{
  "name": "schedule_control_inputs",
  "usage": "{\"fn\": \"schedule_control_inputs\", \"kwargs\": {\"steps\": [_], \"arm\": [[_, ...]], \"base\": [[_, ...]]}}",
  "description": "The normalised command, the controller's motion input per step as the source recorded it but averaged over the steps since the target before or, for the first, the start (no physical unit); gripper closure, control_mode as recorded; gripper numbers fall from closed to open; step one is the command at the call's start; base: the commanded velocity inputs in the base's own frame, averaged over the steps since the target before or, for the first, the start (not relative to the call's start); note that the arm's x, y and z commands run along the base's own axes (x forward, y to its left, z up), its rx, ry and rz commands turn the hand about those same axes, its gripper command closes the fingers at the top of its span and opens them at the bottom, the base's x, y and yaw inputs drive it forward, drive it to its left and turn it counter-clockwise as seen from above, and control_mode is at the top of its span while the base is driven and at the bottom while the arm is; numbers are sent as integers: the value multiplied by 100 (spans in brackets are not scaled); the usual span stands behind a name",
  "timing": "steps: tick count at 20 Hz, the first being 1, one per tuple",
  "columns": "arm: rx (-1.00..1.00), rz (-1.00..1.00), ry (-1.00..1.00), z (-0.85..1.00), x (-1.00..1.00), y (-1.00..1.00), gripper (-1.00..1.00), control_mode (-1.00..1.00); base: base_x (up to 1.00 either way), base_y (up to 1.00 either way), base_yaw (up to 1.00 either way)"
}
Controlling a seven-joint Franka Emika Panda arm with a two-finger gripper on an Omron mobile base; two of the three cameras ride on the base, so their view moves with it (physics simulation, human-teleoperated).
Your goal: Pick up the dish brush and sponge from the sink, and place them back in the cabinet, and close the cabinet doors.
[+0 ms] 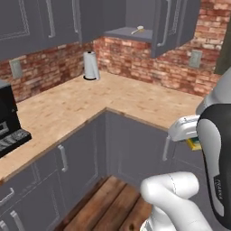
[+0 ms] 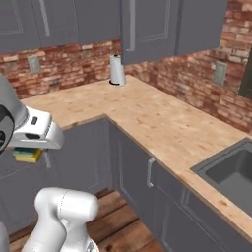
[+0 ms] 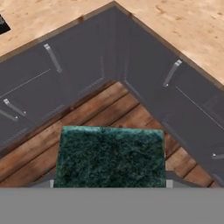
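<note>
My gripper [image 1: 193, 140] hangs in front of the base cabinets, below counter height, shut on the sponge [image 1: 195, 144]. From the right base view the sponge [image 2: 28, 155] shows its green and yellow layers under the white hand. Its dark green top [image 3: 109, 157] sits close at the bottom of the hand view and hides the fingertips. The dish brush [image 1: 138, 30] lies on the grey shelf of the open cabinet [image 1: 124, 34], high at the back. One of the cabinet doors [image 1: 162, 27] stands swung open beside it. The sink [image 2: 235, 172] lies at the far right, away from the hand.
A paper towel roll [image 1: 91, 66] stands in the counter's back corner. A black coffee machine [image 1: 6, 122] sits at the left end of the L-shaped wooden counter [image 1: 113, 97]. Grey base cabinets [image 3: 144, 74] with short handles and a wooden plank floor [image 3: 92, 118] lie under the hand.
</note>
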Motion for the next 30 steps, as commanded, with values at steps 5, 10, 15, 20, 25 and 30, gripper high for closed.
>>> {"fn": "schedule_control_inputs", "kwargs": {"steps": [5, 10, 15, 20, 25, 30], "arm": [[0, 0, 0, 0, 0, 0, 100, 100], [0, 0, 0, 0, 0, 0, 100, 100], [0, 0, 0, 0, 0, 0, 100, 100], [0, 0, 0, 0, 0, 0, 100, 100], [0, 0, 0, 0, 0, 0, 100, 100], [0, 0, 0, 0, 0, 0, 100, 100]], "base": [[42, 33, 0], [67, 2, 0], [71, 0, -1], [67, 0, -1], [61, 3, 0], [56, 12, -2]]}}
